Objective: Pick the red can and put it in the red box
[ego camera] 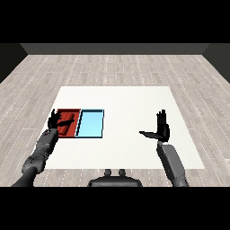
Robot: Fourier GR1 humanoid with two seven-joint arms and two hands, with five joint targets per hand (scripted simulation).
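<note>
White table (130, 103), red can (65, 130) lengthwise in red tray (67, 111) beneath open left robot hand (55, 119); right robot hand (161, 128) open.

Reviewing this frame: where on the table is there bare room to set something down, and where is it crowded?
Bare: the white table between the light blue tray and the open right hand, plus the far strip beyond both trays. The light blue tray's floor shows nothing in it. Crowded: the red tray, where the left hand hangs over it; I cannot make out a can there.
</note>
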